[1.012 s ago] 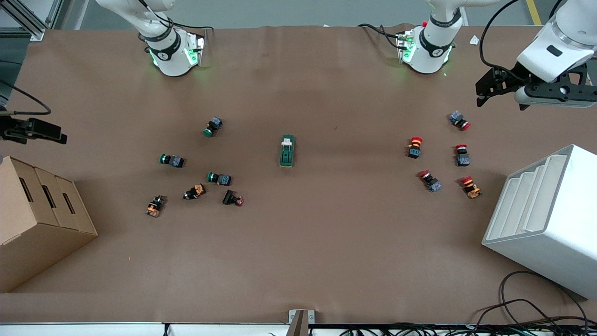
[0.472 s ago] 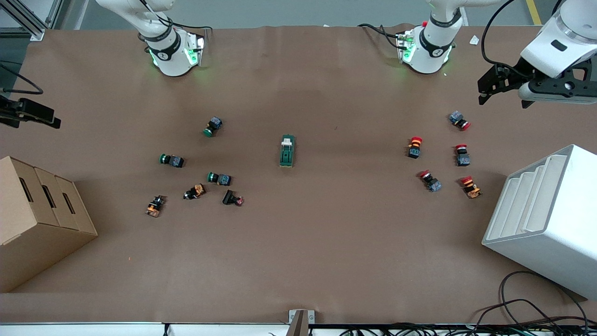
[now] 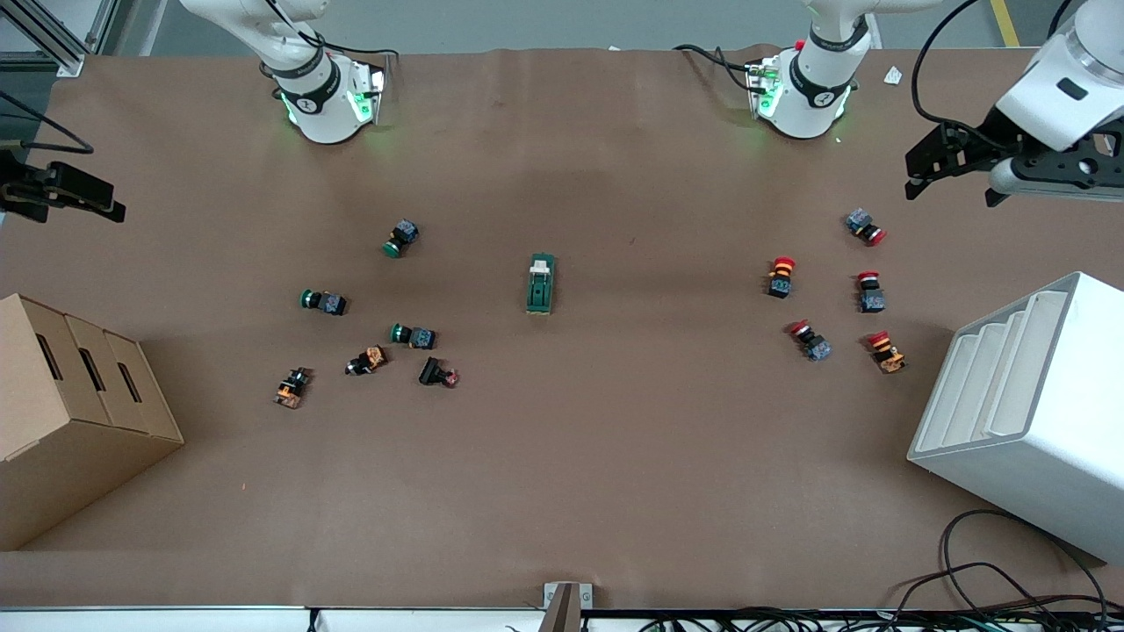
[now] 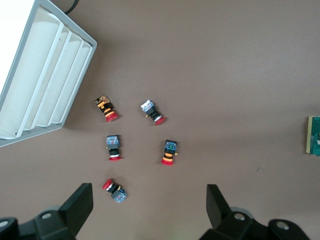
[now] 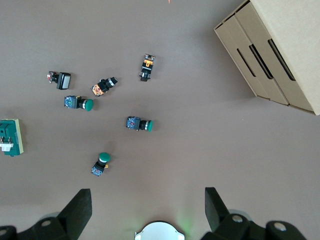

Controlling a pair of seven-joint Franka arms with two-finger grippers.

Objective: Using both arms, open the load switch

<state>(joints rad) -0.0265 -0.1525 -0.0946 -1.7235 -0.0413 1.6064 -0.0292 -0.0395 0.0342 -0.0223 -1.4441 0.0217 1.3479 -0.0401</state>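
Both arms should come in to the load switch (image 3: 541, 283) lying mid-desk, since the left hand (image 4: 150, 206) over the red buttons' end and the right hand (image 5: 148, 209) over the green buttons' end are wide open, holding nothing.

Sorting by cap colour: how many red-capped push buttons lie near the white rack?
5, clustered at the left arm's end: one farthest from the front camera, two in the middle row, two nearest. None seem hidden.

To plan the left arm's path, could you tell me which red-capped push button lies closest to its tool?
The red-capped push button farthest from the front camera: it lies just below the left tool in the front view, apart from the other four buttons.
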